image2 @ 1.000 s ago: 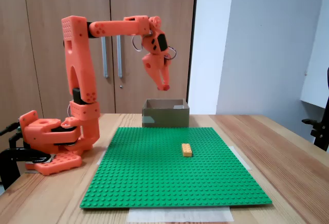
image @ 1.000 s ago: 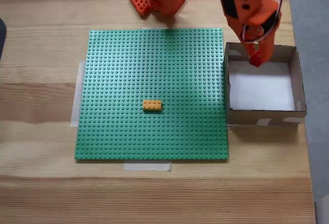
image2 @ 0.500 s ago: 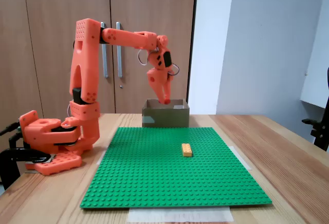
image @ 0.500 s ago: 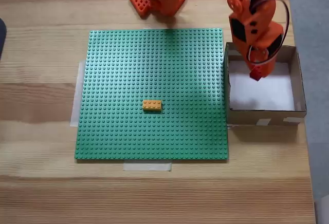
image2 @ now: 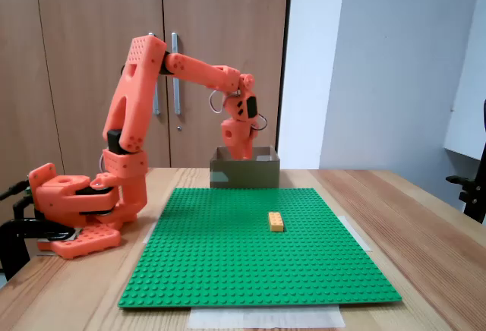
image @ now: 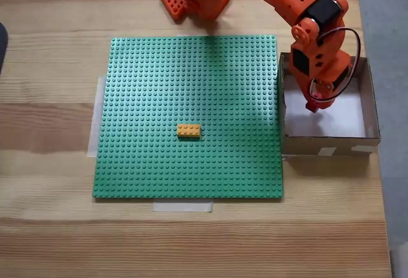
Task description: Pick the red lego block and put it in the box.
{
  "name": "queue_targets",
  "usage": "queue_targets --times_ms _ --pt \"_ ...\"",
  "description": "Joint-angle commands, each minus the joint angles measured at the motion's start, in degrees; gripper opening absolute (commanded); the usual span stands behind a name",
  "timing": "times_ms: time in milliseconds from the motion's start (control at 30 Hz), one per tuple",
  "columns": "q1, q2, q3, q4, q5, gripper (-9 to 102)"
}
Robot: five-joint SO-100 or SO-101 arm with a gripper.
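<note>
Fixed views: the gripper [image: 313, 104] has been lowered over the last second, from above the box [image: 368, 102] down inside its walls.
Jaws: clenched on the red lego block [image: 312, 106], a red tip just above the white floor.
Meaning: release is judged imminent.
Bystander: the orange brick [image: 188, 130] has been left untouched on the green baseplate [image: 159, 87].

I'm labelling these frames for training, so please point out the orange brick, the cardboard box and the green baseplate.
orange brick [image: 188, 130]: fixed view from above, on its studded top.
cardboard box [image: 329, 144]: same view, on its near wall.
green baseplate [image2: 228, 255]: fixed view from the front, on bare studs.
</note>
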Motion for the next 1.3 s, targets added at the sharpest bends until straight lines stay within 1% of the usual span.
queue_targets --times_ms 0,367,600,1000,1067,1133,1200,1267 --pt "0.0 -0.9 -2.7 -0.7 -0.5 -1" --pt "-1.3 -5.7 -5.9 -1.7 0.1 -1" --pt "-3.3 -5.9 -6.2 -4.1 -0.6 -1" --pt "-3.4 -5.3 -5.4 -4.6 -1.8 -1" --pt "-3.3 -5.1 -5.2 -4.5 -1.9 3" --pt "-3.1 -5.1 -5.1 -4.4 -1.9 8" --pt "-3.1 -4.8 -5.1 -4.4 -1.9 10" --pt "-3.0 -4.7 -5.0 -4.5 -1.7 17"
